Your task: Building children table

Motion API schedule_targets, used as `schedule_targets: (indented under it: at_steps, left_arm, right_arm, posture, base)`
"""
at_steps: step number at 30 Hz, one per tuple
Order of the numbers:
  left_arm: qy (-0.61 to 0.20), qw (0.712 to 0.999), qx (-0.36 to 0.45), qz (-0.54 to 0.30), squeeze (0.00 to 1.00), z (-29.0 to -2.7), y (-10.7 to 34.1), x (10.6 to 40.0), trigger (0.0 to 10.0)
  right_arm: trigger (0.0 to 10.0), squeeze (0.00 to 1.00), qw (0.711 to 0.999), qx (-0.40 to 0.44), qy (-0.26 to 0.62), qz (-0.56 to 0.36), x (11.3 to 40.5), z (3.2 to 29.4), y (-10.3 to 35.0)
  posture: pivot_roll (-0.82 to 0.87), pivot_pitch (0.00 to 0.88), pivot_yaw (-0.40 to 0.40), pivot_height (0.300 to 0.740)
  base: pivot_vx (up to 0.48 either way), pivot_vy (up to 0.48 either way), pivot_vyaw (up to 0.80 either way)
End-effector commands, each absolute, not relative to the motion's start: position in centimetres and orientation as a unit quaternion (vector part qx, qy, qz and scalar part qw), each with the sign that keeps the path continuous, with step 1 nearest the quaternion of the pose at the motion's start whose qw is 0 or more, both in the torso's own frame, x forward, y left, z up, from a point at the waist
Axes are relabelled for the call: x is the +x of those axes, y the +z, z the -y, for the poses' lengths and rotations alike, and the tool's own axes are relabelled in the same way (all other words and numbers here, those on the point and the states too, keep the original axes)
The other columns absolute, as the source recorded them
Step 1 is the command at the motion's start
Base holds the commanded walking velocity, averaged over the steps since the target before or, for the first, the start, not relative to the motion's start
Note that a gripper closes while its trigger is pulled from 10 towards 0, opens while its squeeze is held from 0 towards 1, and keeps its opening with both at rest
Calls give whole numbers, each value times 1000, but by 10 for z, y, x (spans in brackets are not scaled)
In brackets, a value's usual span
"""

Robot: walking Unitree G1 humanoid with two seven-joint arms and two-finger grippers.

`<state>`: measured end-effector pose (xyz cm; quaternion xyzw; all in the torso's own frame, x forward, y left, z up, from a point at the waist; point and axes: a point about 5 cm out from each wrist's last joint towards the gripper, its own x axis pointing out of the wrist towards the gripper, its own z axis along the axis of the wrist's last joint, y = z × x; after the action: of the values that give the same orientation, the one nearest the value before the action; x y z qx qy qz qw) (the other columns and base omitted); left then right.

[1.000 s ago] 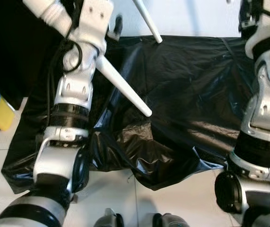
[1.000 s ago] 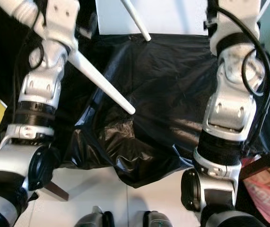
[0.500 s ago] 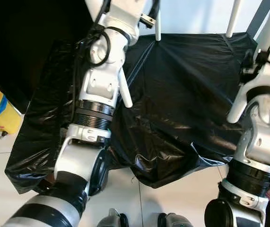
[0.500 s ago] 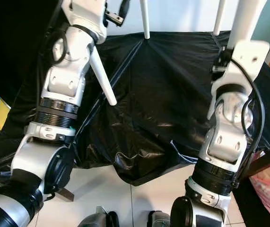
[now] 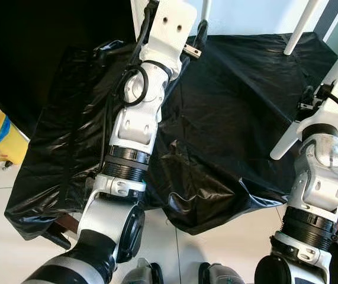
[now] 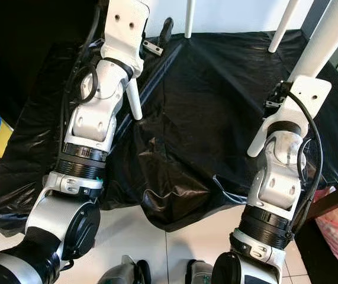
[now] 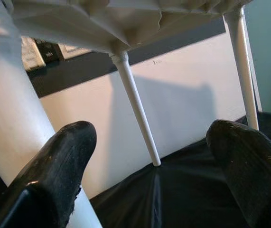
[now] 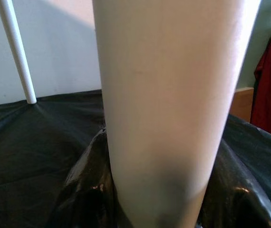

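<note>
Both arms have tilted the white table [image 7: 126,19] upright onto black plastic [image 5: 234,106].

The scene is seen from the head by both eye views, steeply downward and forward over the black plastic sheet [image 5: 234,118], with the floor tiles [image 5: 228,248] at the near edge. The same sheet and white table legs [image 6: 284,23] are shared, slightly offset sideways. From the left wrist, a low upward look past its black fingers [image 7: 54,175] toward the far wall is given. A near leg [image 8: 173,109] is faced very closely by the right wrist view.
</note>
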<state>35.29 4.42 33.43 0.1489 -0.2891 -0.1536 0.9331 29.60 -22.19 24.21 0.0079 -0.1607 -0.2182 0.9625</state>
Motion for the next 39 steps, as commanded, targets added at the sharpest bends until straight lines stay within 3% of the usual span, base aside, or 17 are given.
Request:
schedule_targets:
  at_steps: [1, 3, 4, 8, 9, 10, 22, 27, 35, 39]
  left_arm:
    - [-54, 944, 122, 302, 0, -55, 336, 352, 10000]
    - [-55, 944, 121, 301, 0, -55, 335, 351, 10000]
    - [-61, 944, 122, 299, 0, -55, 332, 350, 10000]
    - [-98, 944, 108, 296, 0, -53, 325, 344, 10000]
    - [-133, 940, 103, 296, 0, -51, 319, 340, 10000]
    - [-165, 937, 107, 290, 0, -49, 311, 337, 10000]
    - [-215, 943, 126, 222, 0, -61, 251, 319, 10000]
    - [-228, 944, 117, 208, 0, -71, 237, 309, 10000]
    - [-242, 948, 100, 181, 0, -85, 217, 292, 10000]
    - [-267, 947, 93, 153, 0, -95, 196, 276, 10000]
  right_arm:
    - [10000, 824, 963, 11, -212, 166, 296, 217, 238]
    - [10000, 824, 963, 12, -211, 165, 296, 216, 237]
    - [10000, 1000, 965, 7, -201, 168, 294, 211, 232]
    - [10000, 1000, 960, -16, -212, 183, 286, 207, 224]
    - [10000, 659, 957, -30, -226, 181, 279, 204, 215]
    - [10000, 0, 952, -44, -241, 181, 273, 201, 207]
    - [10000, 0, 965, -95, -186, 158, 232, 192, 164]
    - [10000, 0, 981, -75, -73, 161, 223, 177, 152]
    - [10000, 0, 984, -56, -13, 166, 227, 169, 152]
    - [10000, 0, 983, -39, 88, 155, 234, 160, 150]
  posture:
    - [-35, 96, -13, 740]
    - [-35, 95, -14, 740]
    - [-31, 91, -13, 740]
    - [-30, 86, -8, 740]
    - [-27, 83, -5, 740]
    - [-29, 83, -4, 740]
    - [-17, 80, -7, 740]
    - [-10, 94, -7, 740]
    - [1, 99, -13, 740]
    - [9, 99, -26, 740]
  base:
    - [0, 0, 0]
    - [0, 0, 0]
    - [0, 0, 0]
    - [0, 0, 0]
    - [0, 0, 0]
    - [0, 0, 0]
    - [0, 0, 0]
    - [0, 0, 0]
    - [0, 0, 0]
    - [0, 0, 0]
